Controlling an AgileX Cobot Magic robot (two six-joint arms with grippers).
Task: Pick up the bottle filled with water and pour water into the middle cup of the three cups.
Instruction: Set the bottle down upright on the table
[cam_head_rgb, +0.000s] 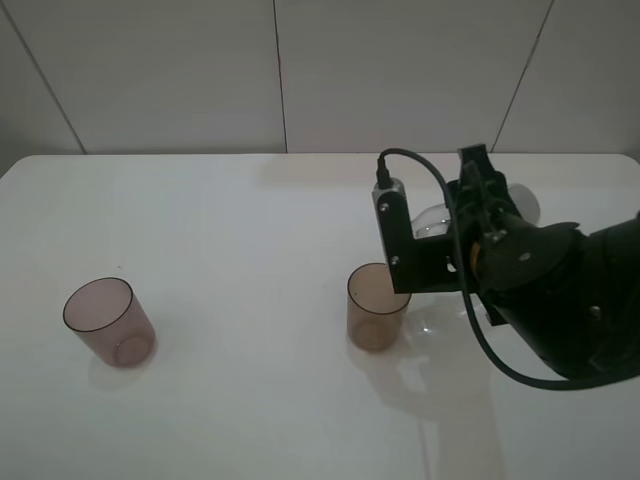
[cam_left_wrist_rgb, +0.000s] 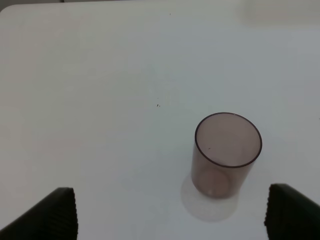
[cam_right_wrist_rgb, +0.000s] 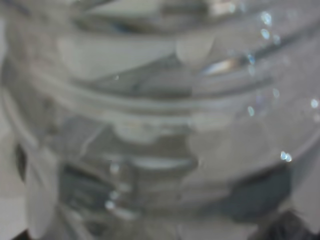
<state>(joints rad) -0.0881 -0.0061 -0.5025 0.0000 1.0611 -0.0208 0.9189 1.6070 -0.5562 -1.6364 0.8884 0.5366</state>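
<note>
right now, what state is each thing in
bottle: lifted, tipped onto its side, neck hidden from view
amber cup: upright, close to the tipped bottle, fill level unclear
pinkish cup: upright, looks empty, nothing touching it
right fingers: shut on the bottle
left fingers: open, holding nothing

The right arm (cam_head_rgb: 560, 300) hides most of the bottle (cam_head_rgb: 432, 216); its mouth cannot be seen. In the right wrist view the bottle (cam_right_wrist_rgb: 160, 120) is blurred and overflows the picture. The picture's edge cuts both fingers (cam_left_wrist_rgb: 61, 215) of the left gripper (cam_left_wrist_rgb: 170, 212).
</note>
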